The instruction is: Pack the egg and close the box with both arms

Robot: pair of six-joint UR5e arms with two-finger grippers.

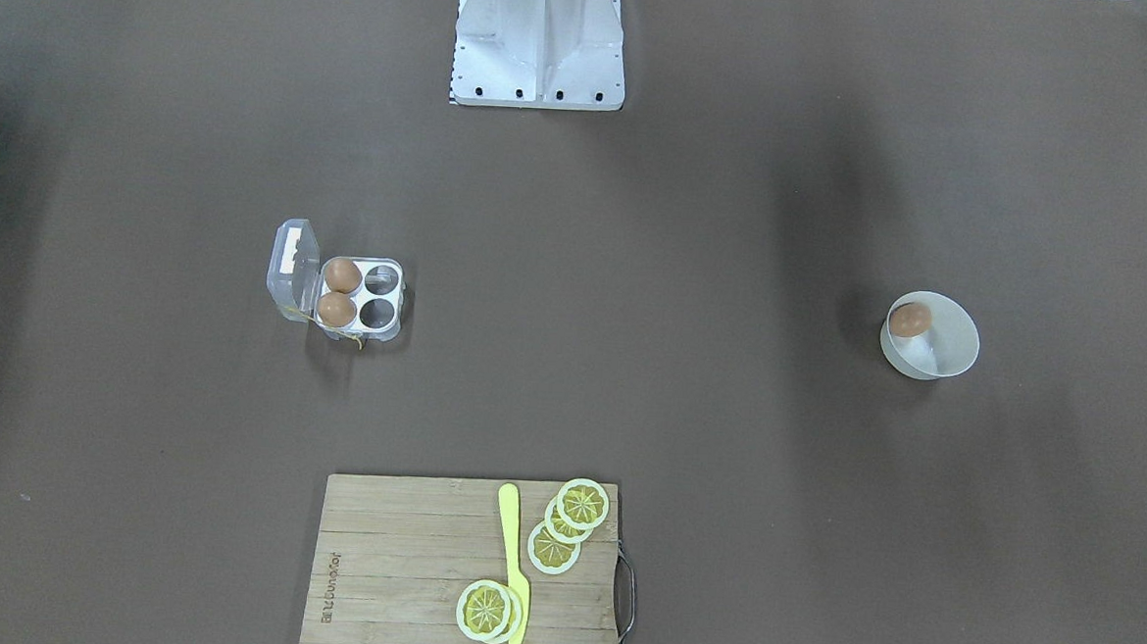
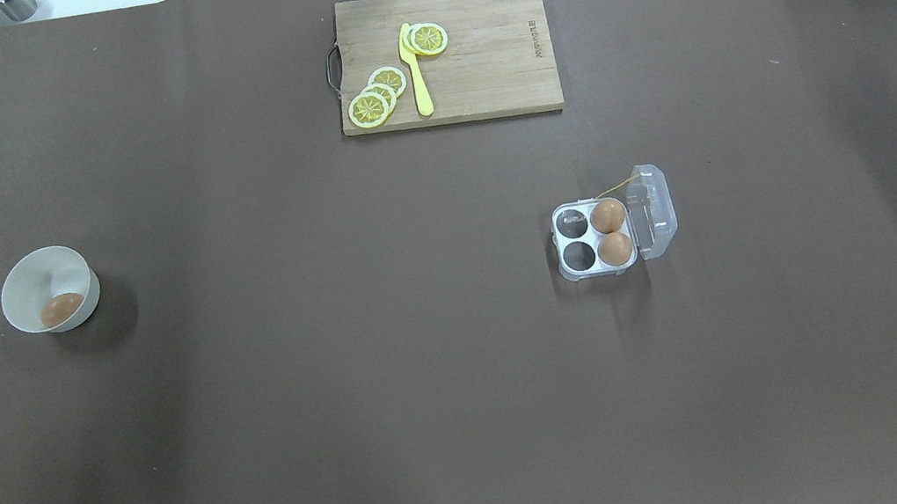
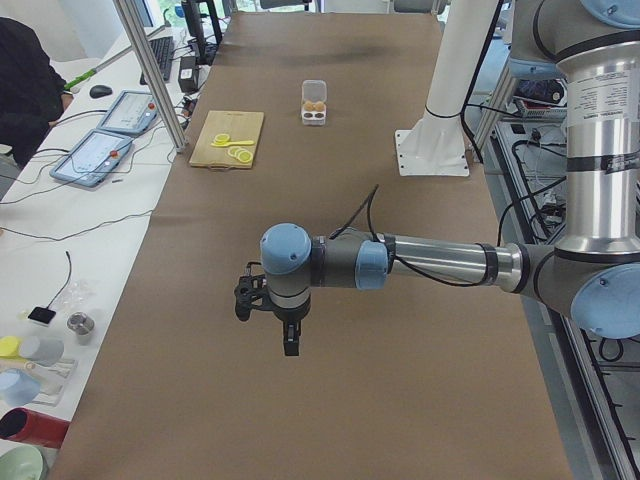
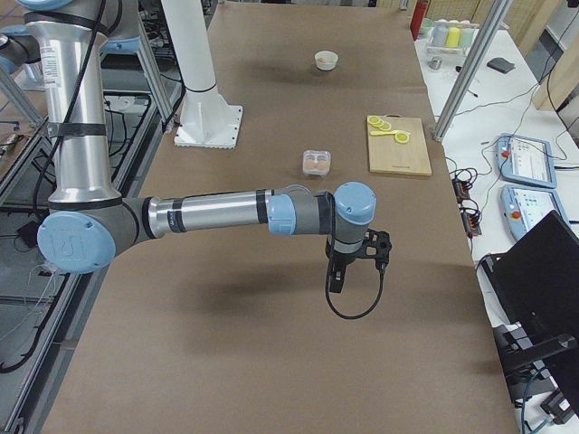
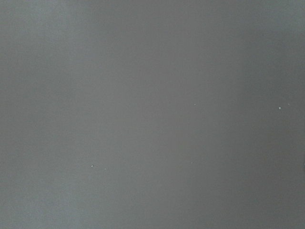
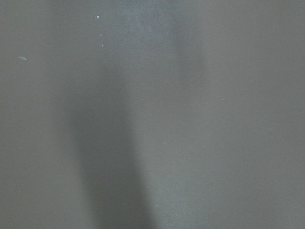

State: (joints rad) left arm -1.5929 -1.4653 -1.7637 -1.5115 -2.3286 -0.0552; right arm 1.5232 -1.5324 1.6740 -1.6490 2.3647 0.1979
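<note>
A brown egg (image 1: 909, 320) lies in a white bowl (image 1: 955, 354); it also shows in the overhead view (image 2: 61, 308). The clear box (image 1: 383, 330) stands with its lid (image 1: 294, 266) open. Two brown eggs (image 1: 339, 291) fill the cells beside the hinge and the other two cells are empty. My left gripper (image 3: 290, 343) hangs over bare table, far from the bowl. My right gripper (image 4: 335, 282) hangs over bare table, nearer the camera than the box (image 4: 316, 163). I cannot tell whether either is open or shut. Both wrist views show only brown table.
A wooden cutting board (image 2: 493, 76) with lemon slices (image 2: 376, 95) and a yellow knife (image 2: 416, 70) lies at the table's far edge. The white robot base (image 1: 539, 40) stands at the near middle. Tablets and cables lie on side benches (image 3: 95, 155).
</note>
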